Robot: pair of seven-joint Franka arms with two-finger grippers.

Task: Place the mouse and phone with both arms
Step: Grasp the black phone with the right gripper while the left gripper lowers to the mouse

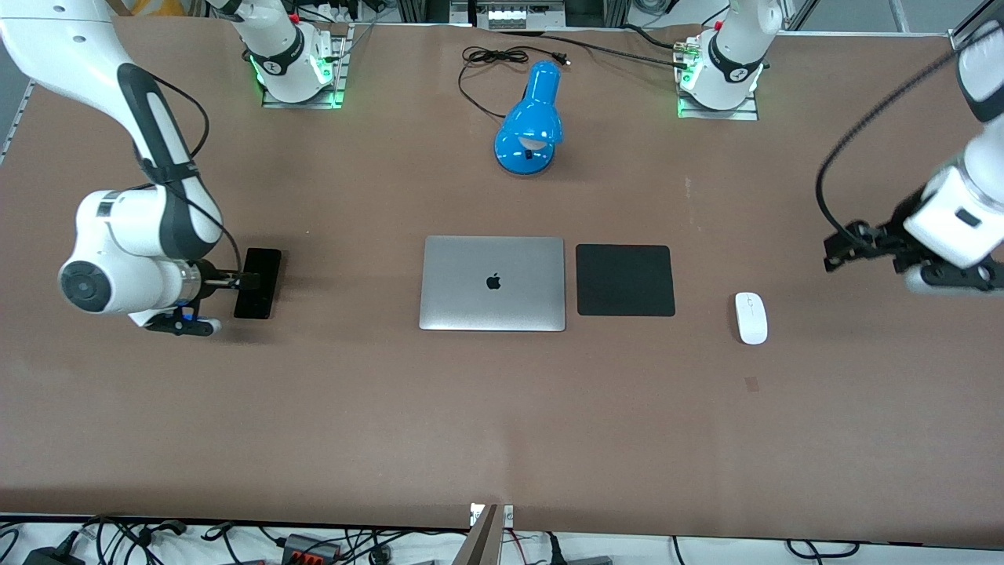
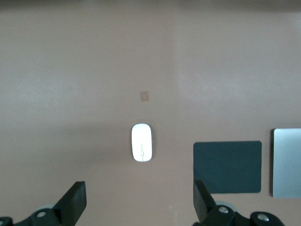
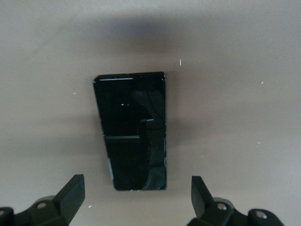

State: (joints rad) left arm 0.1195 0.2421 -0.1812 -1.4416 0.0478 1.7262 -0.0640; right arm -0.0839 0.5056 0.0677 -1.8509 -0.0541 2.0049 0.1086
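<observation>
The black phone (image 1: 259, 282) lies flat on the table toward the right arm's end; it also shows in the right wrist view (image 3: 134, 132). My right gripper (image 1: 241, 281) hangs over the phone, open and empty (image 3: 135, 188), not touching it. The white mouse (image 1: 751, 317) lies toward the left arm's end, beside the black pad, and shows in the left wrist view (image 2: 142, 142). My left gripper (image 1: 843, 247) is up in the air over bare table beside the mouse, open and empty (image 2: 138, 188).
A closed silver laptop (image 1: 492, 283) lies mid-table with a black square pad (image 1: 625, 280) beside it, between laptop and mouse. A blue desk lamp (image 1: 530, 122) with its cable stands farther from the front camera, between the arm bases.
</observation>
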